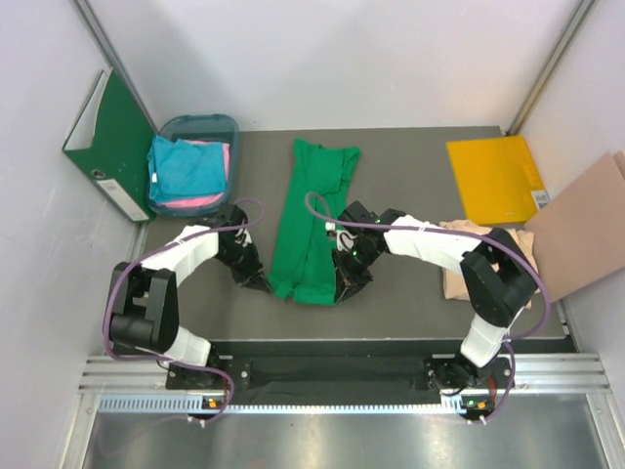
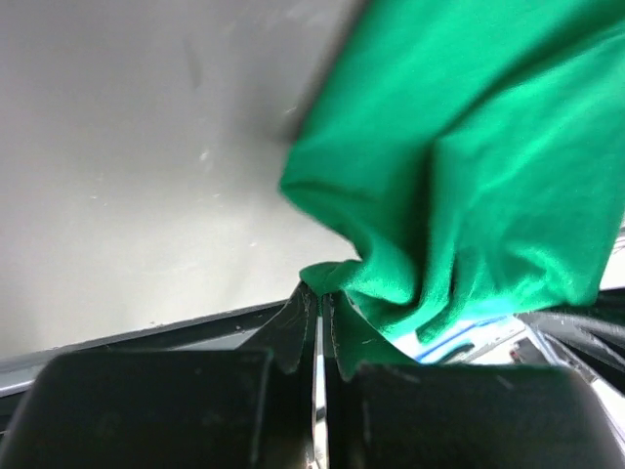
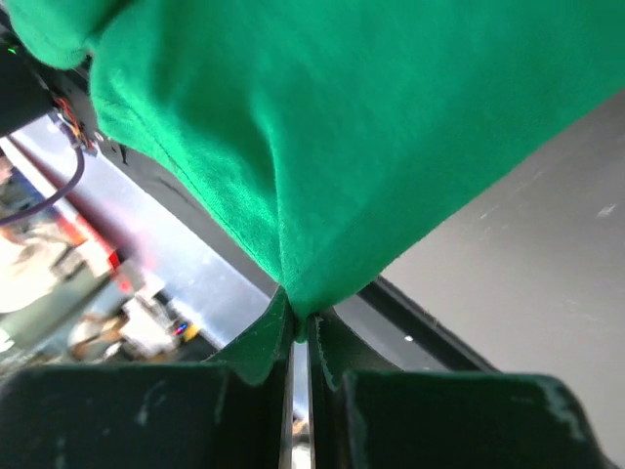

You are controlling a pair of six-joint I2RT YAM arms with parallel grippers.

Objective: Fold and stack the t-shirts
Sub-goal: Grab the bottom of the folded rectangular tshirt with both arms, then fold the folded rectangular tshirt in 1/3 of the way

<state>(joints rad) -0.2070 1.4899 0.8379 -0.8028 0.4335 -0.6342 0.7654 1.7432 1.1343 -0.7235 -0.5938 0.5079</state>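
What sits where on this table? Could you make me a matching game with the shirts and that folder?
Things:
1. green t-shirt
2. teal-blue t-shirt
3. beige-peach t-shirt
4. yellow folder

Places:
A. in the bin, far left
B. flat at the far right corner
C. middle of the table
D. partly beneath the right arm

Pairs: 1-C, 2-A, 3-D, 4-B.

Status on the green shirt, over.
Left tool shut on green t-shirt, near corner. Right tool shut on other near corner. Beige t-shirt apart, to the right.
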